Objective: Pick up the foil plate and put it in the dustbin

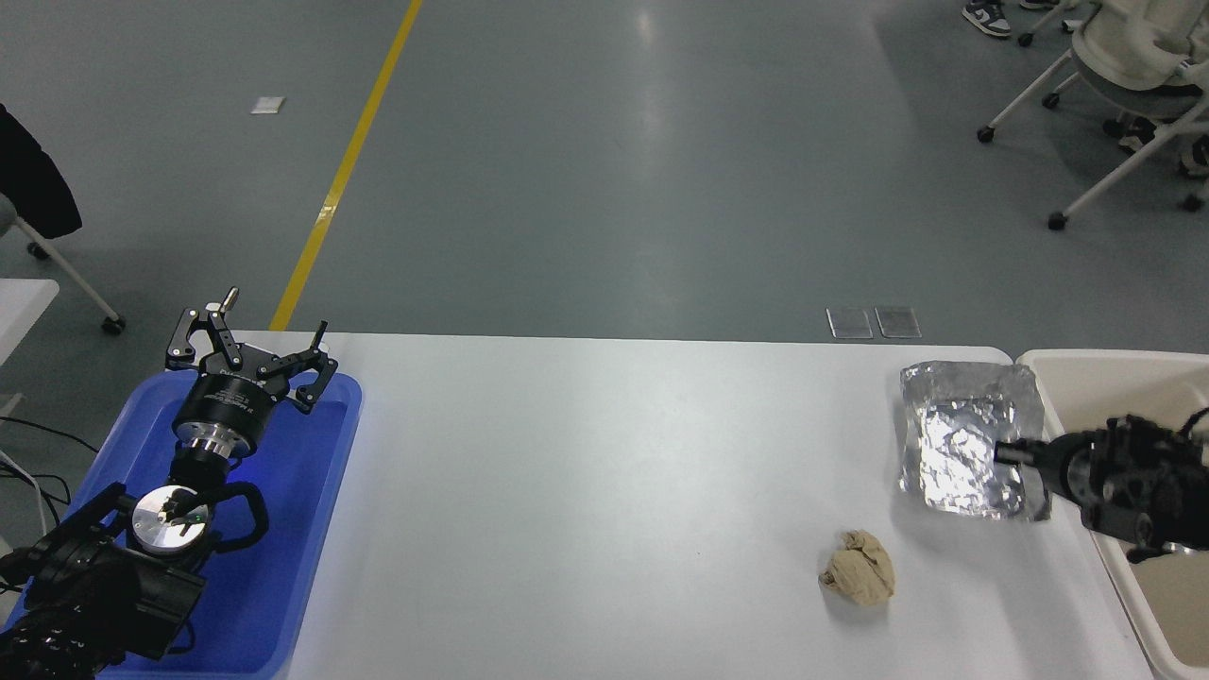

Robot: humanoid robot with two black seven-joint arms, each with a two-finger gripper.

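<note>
The foil plate [968,436] is a shiny crinkled silver tray, held lifted above the table's right end, close to the dustbin's left rim. My right gripper [1009,453] comes in from the right edge and is shut on the plate's right side. The dustbin [1048,364] is a cream bin beside the table's right end, partly hidden by my right arm. My left gripper [247,351] is parked open over the blue tray at the lower left.
A crumpled tan paper ball [859,568] lies on the table in front of the foil plate. A blue tray [312,491] sits at the table's left end under the left arm. Office chairs stand on the floor at the far right.
</note>
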